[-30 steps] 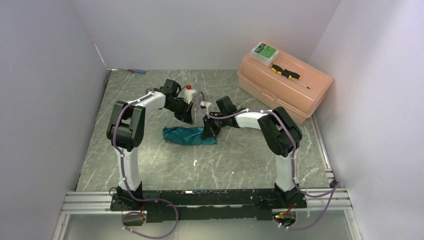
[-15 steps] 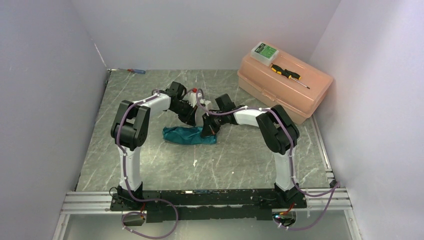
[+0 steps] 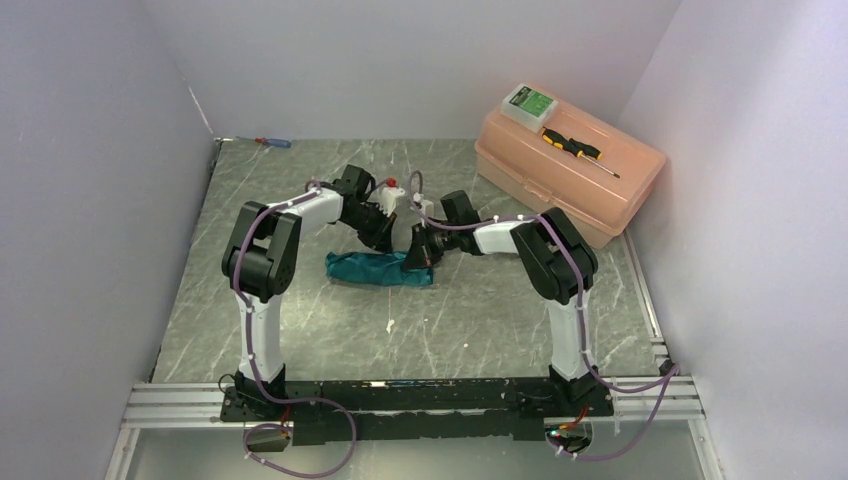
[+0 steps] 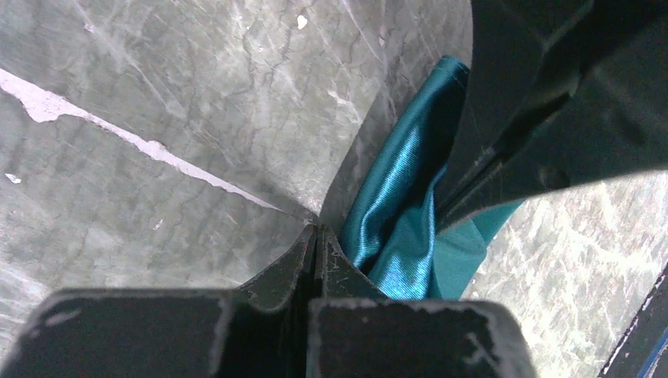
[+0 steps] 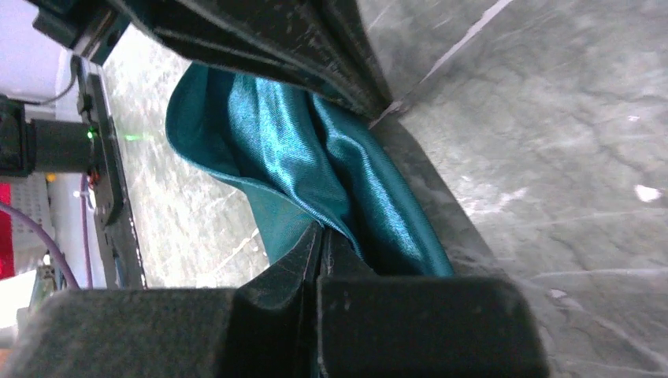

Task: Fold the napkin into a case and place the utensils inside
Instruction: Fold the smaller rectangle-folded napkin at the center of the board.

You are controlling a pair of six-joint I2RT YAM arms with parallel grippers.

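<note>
The teal napkin lies bunched in a narrow oblong on the marble table, between the two arms. My left gripper is shut at its far edge. In the left wrist view its tips are closed with nothing between them, and the napkin lies against their right side. My right gripper is at the napkin's right end. In the right wrist view its jaws are shut, with the hem of the napkin pinched at the tips. No utensil shows in any view.
A peach toolbox stands at the back right, with a yellow-and-black screwdriver and a small green-and-white box on its lid. A red-and-blue screwdriver lies at the back left corner. Walls close in on three sides.
My left gripper has moved right and nearer, up to the right gripper at the napkin's far edge. The right gripper and the napkin have barely moved.
</note>
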